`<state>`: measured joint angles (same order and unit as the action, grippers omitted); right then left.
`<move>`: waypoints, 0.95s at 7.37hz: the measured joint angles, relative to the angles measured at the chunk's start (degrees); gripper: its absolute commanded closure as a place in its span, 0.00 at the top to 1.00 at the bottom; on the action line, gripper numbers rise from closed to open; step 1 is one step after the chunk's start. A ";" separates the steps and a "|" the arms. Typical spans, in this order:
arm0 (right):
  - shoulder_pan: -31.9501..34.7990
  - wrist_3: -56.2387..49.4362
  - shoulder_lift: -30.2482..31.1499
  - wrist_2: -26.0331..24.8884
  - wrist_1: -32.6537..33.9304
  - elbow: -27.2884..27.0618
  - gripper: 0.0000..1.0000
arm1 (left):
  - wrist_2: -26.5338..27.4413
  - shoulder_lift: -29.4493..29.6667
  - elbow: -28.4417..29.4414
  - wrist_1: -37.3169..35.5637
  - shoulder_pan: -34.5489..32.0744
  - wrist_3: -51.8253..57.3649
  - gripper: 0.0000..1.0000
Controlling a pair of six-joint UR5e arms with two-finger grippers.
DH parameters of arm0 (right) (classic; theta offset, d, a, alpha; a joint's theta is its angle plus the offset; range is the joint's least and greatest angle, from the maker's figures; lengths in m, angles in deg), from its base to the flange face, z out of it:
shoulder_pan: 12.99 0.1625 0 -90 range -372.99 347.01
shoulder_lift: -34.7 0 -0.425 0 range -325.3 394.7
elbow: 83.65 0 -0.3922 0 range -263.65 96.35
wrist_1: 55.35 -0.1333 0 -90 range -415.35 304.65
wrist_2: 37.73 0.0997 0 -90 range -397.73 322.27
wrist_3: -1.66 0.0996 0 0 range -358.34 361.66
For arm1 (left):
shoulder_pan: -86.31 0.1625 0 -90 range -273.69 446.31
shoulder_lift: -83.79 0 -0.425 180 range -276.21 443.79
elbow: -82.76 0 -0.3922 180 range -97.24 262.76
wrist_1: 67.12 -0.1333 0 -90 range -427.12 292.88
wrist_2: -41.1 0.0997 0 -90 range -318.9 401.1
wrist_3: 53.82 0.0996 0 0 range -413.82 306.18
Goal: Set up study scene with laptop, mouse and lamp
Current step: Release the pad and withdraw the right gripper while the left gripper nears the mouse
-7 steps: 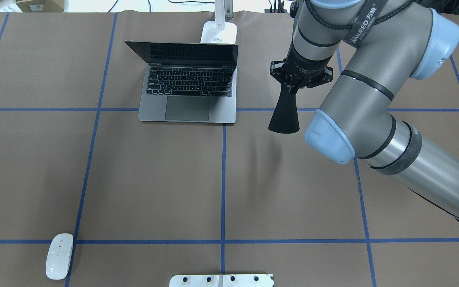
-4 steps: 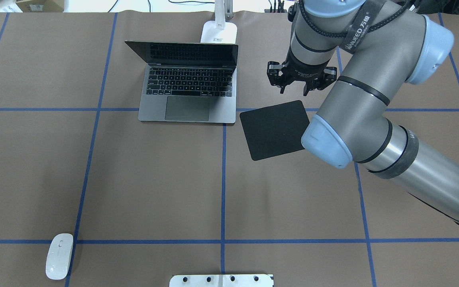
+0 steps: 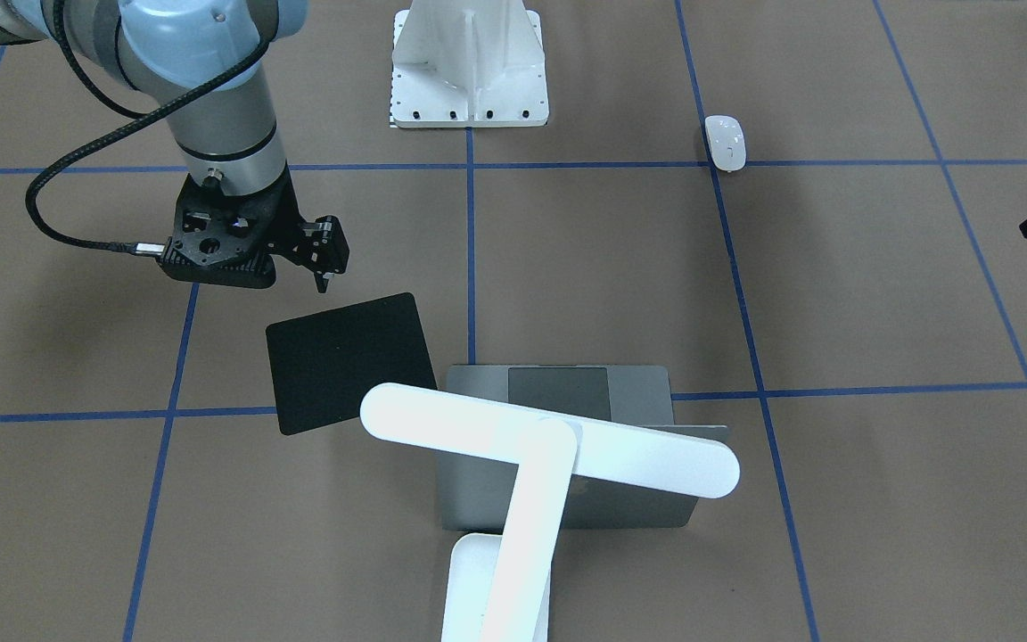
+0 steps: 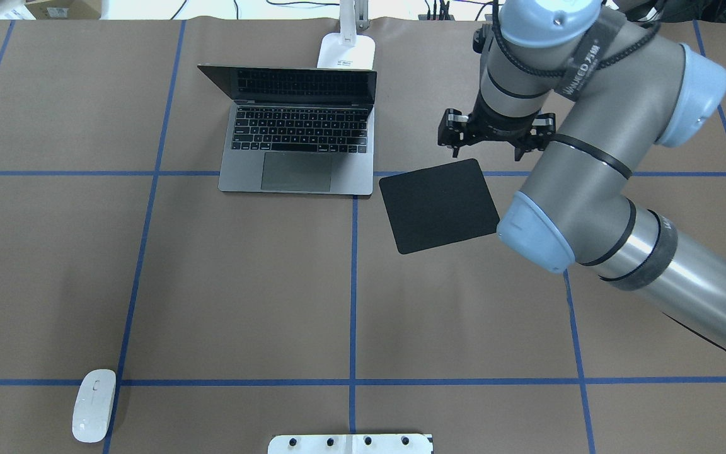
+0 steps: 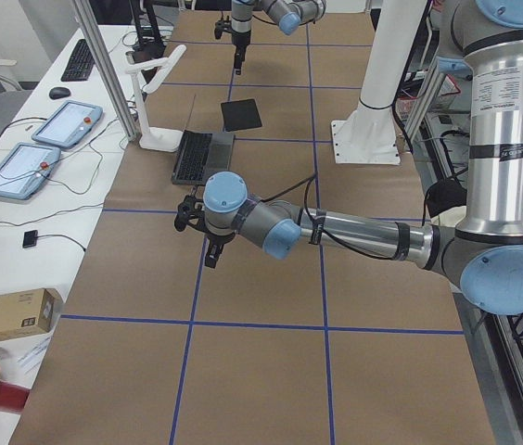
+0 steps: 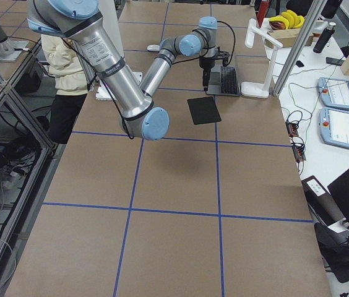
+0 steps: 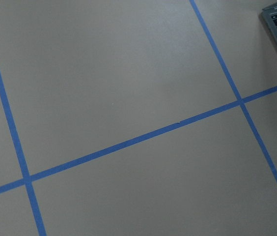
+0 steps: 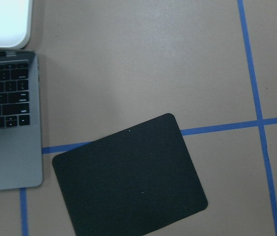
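Currently, the right gripper [image 4: 487, 154] hangs above the table [image 4: 212, 284] with its fingers spread and nothing between them. The black mouse pad [image 4: 438, 205] lies flat on the table just below the gripper, with one corner crossing a blue tape line [image 4: 653, 173]. The laptop [image 4: 297, 145] stands open to the gripper's left, close beside the pad but not touching it. The lamp [image 3: 549, 441] stands behind the laptop, farther from the robot than the gripper. The mouse [image 4: 94, 403] rests well apart from the gripper, far to its left and toward the robot, left of the white pedestal [image 4: 350, 443]. The left gripper [image 5: 208, 246] hovers over the table. Whether its fingers are spread or pressed together cannot be told.
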<state>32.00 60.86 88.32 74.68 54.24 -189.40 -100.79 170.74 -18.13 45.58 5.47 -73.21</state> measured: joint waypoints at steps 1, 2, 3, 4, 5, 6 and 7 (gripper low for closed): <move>0.13 -1.54 3.97 0.49 -1.28 -0.54 1.00 | 0.05 0.10 -0.44 -0.08 1.68 -4.78 0.99; 0.23 -3.48 7.69 0.78 -2.35 -0.78 1.00 | 0.15 0.23 -1.13 -0.13 3.97 -9.51 0.99; 0.38 -6.90 11.43 0.92 -2.93 -0.94 1.00 | 0.32 0.35 -1.78 -0.17 6.36 -13.91 0.99; 0.95 -10.70 14.49 1.31 -3.09 -1.16 1.00 | 0.59 0.51 -2.52 -0.19 8.89 -18.24 0.99; 2.60 -15.56 17.22 2.82 -2.96 -1.38 1.00 | 1.42 0.45 -4.19 -0.22 12.07 -23.26 0.99; 5.09 -21.18 20.35 4.99 -2.73 -1.94 1.00 | 2.86 -0.57 -6.79 -0.26 15.54 -28.38 0.99; 7.73 -26.86 23.58 6.45 -2.48 -2.78 1.00 | 5.06 -2.96 -9.96 -0.28 19.25 -32.80 0.99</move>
<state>39.74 34.00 111.90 81.13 51.75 -192.18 -95.73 167.78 -28.10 45.30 24.72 -106.00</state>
